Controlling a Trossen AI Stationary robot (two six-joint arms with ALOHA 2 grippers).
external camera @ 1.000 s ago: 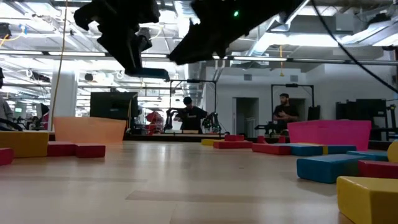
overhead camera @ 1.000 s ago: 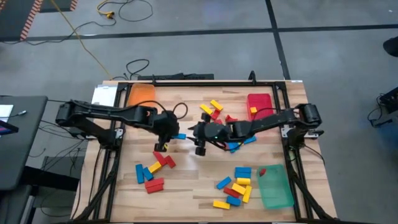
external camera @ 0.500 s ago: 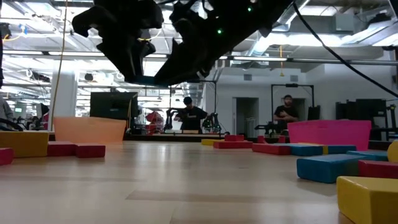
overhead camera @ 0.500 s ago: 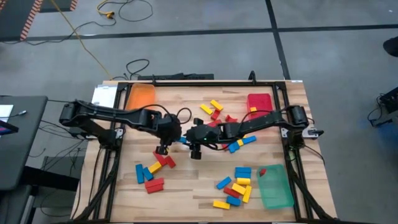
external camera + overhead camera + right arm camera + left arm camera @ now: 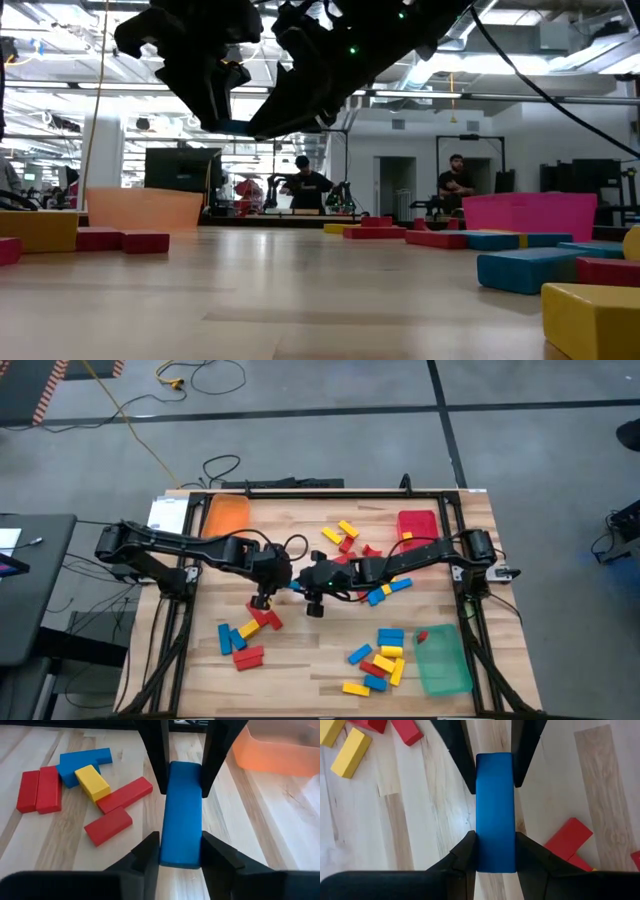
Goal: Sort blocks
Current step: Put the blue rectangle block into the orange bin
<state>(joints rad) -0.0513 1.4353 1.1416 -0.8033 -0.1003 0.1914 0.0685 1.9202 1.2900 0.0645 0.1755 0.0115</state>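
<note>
Mid-air handover above the counter [image 5: 300, 650]. My left hand [image 5: 495, 852] and my right hand [image 5: 180, 852] both pinch the same blue block [image 5: 494, 812], one at each end, held clear of the wood near the counter's middle. Risk: if I pull the arms apart while both hands grip, the block may twist or jerk loose; if both let go together, it may drop among the red and yellow blocks [image 5: 107, 802] below.

One block [image 5: 494, 810] held between both grippers at table centre, block clusters lower left [image 5: 245, 635], lower right [image 5: 380, 657], trays [image 5: 442, 657] along edges.
</note>
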